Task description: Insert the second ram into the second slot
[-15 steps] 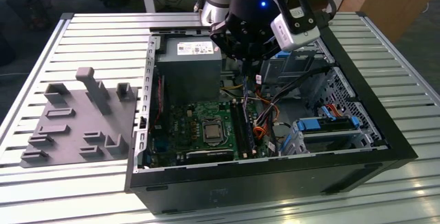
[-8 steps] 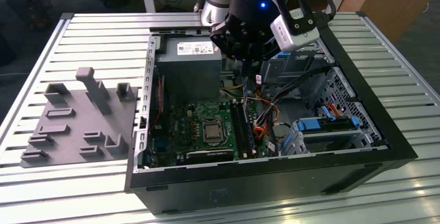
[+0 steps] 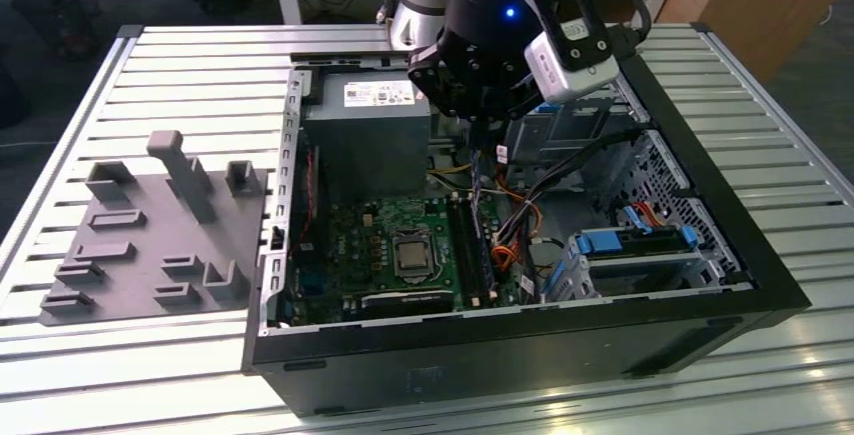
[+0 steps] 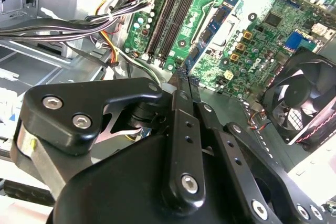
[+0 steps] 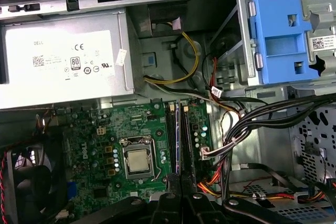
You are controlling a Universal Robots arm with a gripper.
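Note:
The second ram (image 5: 177, 140) is a thin blue stick seen edge-on in the first wrist view, reaching out from my fingertips over the motherboard. My gripper (image 3: 474, 133) hangs inside the open computer case (image 3: 747, 255), above the green motherboard (image 3: 400, 245). Its black fingers (image 4: 181, 108) are pressed together, shut on the ram. The dark parallel memory slots (image 5: 187, 140) run beside the processor socket (image 5: 137, 160) and lie directly beneath the held stick. The same slots (image 4: 173, 14) show past the fingertips in the second wrist view. The stick hangs apart from the slots.
A grey power supply (image 3: 363, 105) sits to the left of the gripper. Bundled black and coloured cables (image 5: 247, 129) crowd the slots' far side. Blue drive-bay latches (image 5: 281, 35) stand beyond them. A case fan (image 4: 304, 98) sits near the board's edge. A grey fixture plate (image 3: 147, 235) lies at the exterior view's left.

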